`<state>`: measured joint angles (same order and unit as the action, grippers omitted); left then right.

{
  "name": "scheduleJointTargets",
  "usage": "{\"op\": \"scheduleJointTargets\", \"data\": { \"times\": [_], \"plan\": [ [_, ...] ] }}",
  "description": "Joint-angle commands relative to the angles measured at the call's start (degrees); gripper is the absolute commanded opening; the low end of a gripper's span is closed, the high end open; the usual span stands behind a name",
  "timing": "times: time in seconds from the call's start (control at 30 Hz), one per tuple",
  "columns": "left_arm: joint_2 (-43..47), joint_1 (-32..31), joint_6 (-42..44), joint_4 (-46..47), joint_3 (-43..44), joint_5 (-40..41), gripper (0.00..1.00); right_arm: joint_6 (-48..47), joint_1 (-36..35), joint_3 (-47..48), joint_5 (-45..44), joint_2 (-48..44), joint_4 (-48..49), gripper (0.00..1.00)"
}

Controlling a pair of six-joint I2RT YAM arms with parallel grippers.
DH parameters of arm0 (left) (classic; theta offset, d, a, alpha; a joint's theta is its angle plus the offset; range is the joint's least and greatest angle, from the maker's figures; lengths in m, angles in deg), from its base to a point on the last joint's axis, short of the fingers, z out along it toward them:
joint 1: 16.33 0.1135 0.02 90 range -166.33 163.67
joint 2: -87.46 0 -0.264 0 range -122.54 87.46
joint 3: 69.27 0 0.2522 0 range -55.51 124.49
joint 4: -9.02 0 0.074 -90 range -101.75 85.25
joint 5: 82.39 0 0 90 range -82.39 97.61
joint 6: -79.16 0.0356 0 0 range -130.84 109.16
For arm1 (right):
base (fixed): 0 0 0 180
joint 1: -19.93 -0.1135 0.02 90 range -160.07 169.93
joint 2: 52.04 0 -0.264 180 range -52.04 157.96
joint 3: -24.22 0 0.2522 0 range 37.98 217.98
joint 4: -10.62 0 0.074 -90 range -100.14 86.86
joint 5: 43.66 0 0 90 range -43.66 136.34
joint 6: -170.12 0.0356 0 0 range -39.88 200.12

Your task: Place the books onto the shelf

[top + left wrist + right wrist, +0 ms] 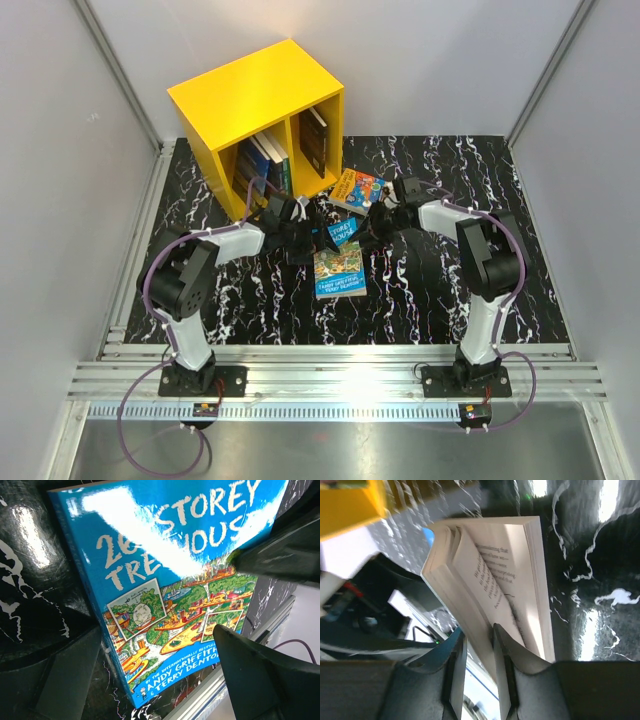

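Between fingers of the right hand (pixel 477 636) sits a blue book (pixel 520 555).

Inside the yellow cube-shaped two-compartment shelf (pixel 255 100), paperback books (pixel 262 158) stand in both compartments. Before its open front, on the black marbled tabletop (pixel 450 290), an orange-yellow paperback (pixel 357 190) lies nearest, a blue paperback (pixel 343 232) farther out.

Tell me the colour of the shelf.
The shelf is bright yellow, clearest in the top external view.
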<state>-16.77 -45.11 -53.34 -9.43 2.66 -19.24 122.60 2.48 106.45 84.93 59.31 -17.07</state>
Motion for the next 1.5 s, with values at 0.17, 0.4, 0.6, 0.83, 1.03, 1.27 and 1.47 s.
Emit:
{"op": "scheduleJointTargets", "data": {
  "times": [0.17, 0.4, 0.6, 0.83, 1.03, 1.27, 1.47],
  "plan": [
    [-1.2, -0.8, 0.8, -1.0, 0.9, -2.3, 0.99, -3.8, -4.0, -2.1, -0.9, 0.7, -5.8, 0.34],
    [0.2, -0.8, 1.2, -1.8, 0.7, -2.3, 0.99, -2.1, -4.3, -4.5, -0.6, -0.6, -2.9, 0.13],
    [3.1, 2.5, -2.1, 3.6, -0.4, -8.5, 0.99, -4.9, -4.3, 2.1, -2.1, -6.0, -11.9, 0.0],
    [6.8, 6.4, -6.2, 18.2, -7.9, -17.2, 0.99, -5.8, -4.3, 13.5, -2.7, -11.9, -21.5, 0.0],
    [1.2, 9.6, -34.0, 67.6, -24.3, -22.6, 0.99, -5.0, -4.2, 15.6, -1.9, -13.8, -22.8, 0.0],
    [-14.3, 6.1, -52.5, 100.0, -20.1, -24.9, 0.99, -0.8, -4.0, 5.8, 1.4, -14.8, -14.4, 0.0],
    [-15.6, 4.7, -54.4, 100.0, -15.0, -23.8, 0.98, 2.0, -4.0, -1.2, 2.9, -13.7, -6.2, 0.0]
  ]
}}
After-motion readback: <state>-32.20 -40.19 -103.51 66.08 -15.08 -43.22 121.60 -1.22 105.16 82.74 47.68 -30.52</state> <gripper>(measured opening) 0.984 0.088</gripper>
